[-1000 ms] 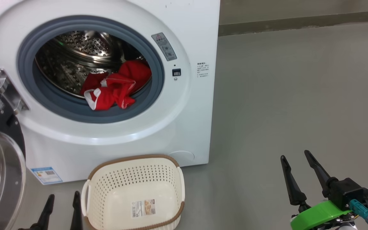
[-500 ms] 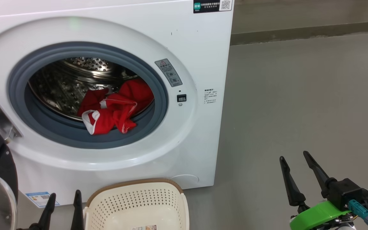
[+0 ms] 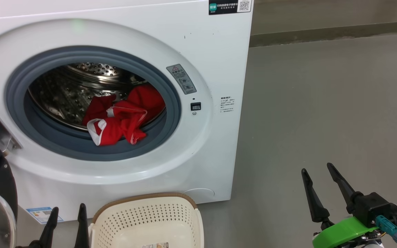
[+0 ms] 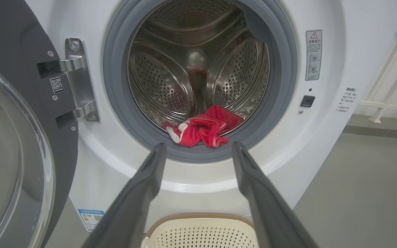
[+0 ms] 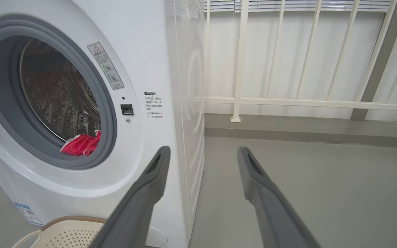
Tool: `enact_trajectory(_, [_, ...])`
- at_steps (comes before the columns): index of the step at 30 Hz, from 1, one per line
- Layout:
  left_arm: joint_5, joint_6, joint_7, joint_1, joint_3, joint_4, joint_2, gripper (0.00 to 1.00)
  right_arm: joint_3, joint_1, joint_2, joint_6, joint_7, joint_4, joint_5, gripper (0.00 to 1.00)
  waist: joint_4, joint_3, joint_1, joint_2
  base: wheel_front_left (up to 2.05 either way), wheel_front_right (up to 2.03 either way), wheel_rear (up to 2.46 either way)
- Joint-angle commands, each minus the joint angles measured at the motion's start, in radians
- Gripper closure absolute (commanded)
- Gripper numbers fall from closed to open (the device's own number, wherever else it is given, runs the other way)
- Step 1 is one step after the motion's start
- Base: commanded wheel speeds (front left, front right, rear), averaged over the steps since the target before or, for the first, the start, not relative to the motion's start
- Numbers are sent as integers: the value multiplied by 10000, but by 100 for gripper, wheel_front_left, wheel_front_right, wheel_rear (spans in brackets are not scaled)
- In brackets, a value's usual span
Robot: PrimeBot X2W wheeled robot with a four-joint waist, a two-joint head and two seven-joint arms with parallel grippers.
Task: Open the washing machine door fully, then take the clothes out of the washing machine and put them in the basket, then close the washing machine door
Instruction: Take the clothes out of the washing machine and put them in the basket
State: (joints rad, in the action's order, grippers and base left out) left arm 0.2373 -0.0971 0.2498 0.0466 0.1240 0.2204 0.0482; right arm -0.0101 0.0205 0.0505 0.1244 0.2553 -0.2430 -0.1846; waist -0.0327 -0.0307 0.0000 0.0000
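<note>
White washing machine (image 3: 202, 44) takes up the far left of the head view, drum mouth unobstructed. The washing machine door (image 4: 19, 41) is swung out on its hinge (image 4: 78, 79) at the left of the opening, with the glass bowl facing back toward the robot. It looks wide open, so I'd call step one done, though I can't confirm it's at the hinge stop.

The basket (image 3: 143, 197) sits on the floor (image 3: 322, 103) just in front of the machine, below the opening. It's empty as far as I can see.

The clothes (image 3: 122, 117) are a red bundle with white trim at the near lip of the drum (image 4: 191, 69), low and right of centre. The front edge is draped onto the grey rubber ring (image 3: 16, 113). Nothing touches them.

- **left gripper** (image 3: 68, 207): fingers spread wide with nothing between them, low at the near left, just left of the basket. Its wrist view looks straight into the drum with the garment framed between the fingertips, well short of it.
- **right gripper** (image 3: 316, 168): also spread wide and empty, at the near right over bare floor, well apart from the machine.

My read is that this is the start of unloading.

The next move calls for the left arm to go forward over the basket and through the ring. It then comes down on the bunched part of the fabric and pinches. Watch clearance to the door on the left, and don't nip the rubber ring along with the cloth.
</note>
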Motion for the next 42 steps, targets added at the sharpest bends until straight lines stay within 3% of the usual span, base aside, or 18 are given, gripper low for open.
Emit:
enact_trajectory(1, [-145, 2, 120, -212, 330, -312, 70, 0, -224, 236, 68, 63, 65, 232, -110, 0, 6, 14, 0, 0, 0, 0, 0])
enact_trajectory(9, [-140, 1, 120, -300, 305, -378, 48, 0, -178, 287, 69, 63, 65, 260, -77, 0, 78, 161, 0, 0, 0, 0, 0])
enact_trajectory(14, [-119, 277, 120, -824, 425, -38, 51, 0, -221, 331, 62, 63, 65, 301, -131, 0, 205, 398, 0, 0, 0, 0, 0])
enact_trajectory(22, [23, 140, -66, -2178, 210, 983, 229, 0, -306, 693, 140, 63, 65, 414, -159, 0, 353, 1105, 0, 0, 0, 0, 0])
enact_trajectory(42, [-78, 96, -188, -7223, -446, 4305, 900, 0, -400, 2028, 510, 63, 65, 867, -164, 0, 173, 3754, 0, 0, 0, 0, 0])
